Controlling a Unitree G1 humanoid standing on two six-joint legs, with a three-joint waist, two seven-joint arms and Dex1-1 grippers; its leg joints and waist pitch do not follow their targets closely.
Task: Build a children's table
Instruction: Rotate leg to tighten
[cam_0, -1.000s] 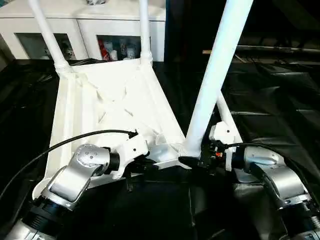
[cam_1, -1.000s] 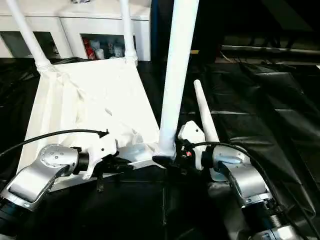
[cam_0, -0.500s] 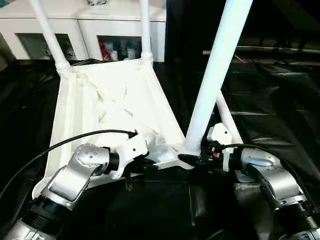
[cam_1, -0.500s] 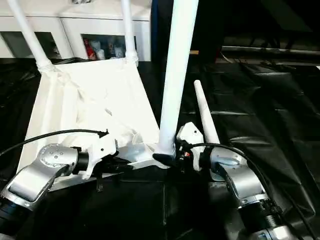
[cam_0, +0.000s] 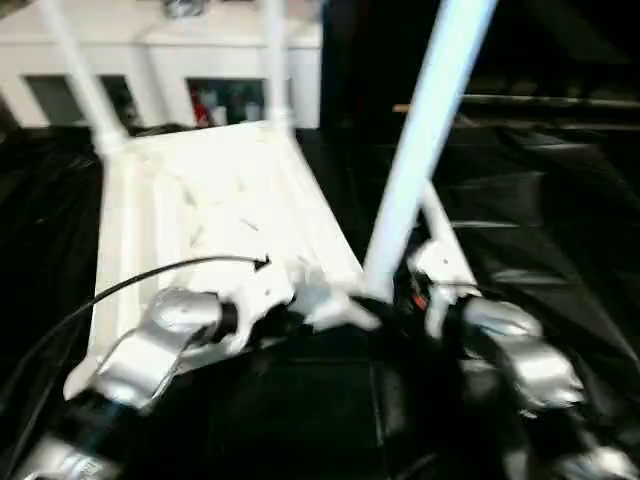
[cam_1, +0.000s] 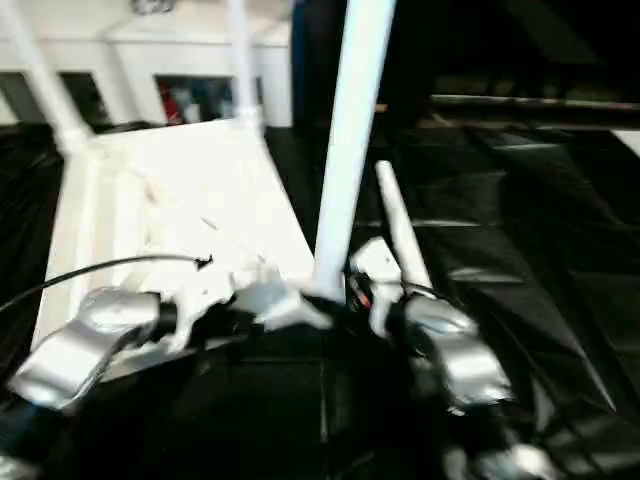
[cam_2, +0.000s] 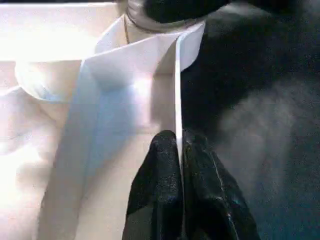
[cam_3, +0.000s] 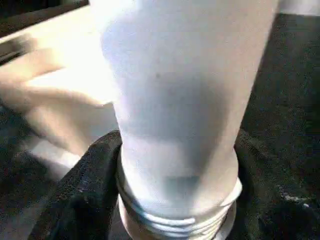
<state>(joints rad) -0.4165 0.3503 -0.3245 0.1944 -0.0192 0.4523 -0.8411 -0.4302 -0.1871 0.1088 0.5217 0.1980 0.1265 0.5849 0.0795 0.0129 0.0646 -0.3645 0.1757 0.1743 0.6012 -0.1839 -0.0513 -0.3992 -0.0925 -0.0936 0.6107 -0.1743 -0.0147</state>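
White plastic rectangular tabletop (cam_0: 210, 210) is lying ribbed underside up on the black floor sheet (cam_0: 560, 220), presumably so that the corner sockets are facing upward to receive legs. Two white tapered tube legs (cam_0: 75, 75) are standing in the far corners at 11 and 12 o'clock. A third white tube leg (cam_0: 420, 140) is rising from the near corner at 5 o'clock of the tabletop, apparently being seated. A fourth white leg (cam_1: 395, 225) is lying loose on the sheet at 3 o'clock.

The left gripper (cam_2: 179, 197) is pinching the thin tabletop rim (cam_2: 176, 90) between nearly closed fingers (cam_2: 155, 190), likely bracing the panel. The right gripper (cam_3: 175, 165) is wrapping its black fingers (cam_3: 87, 185) around the threaded base of the third leg.
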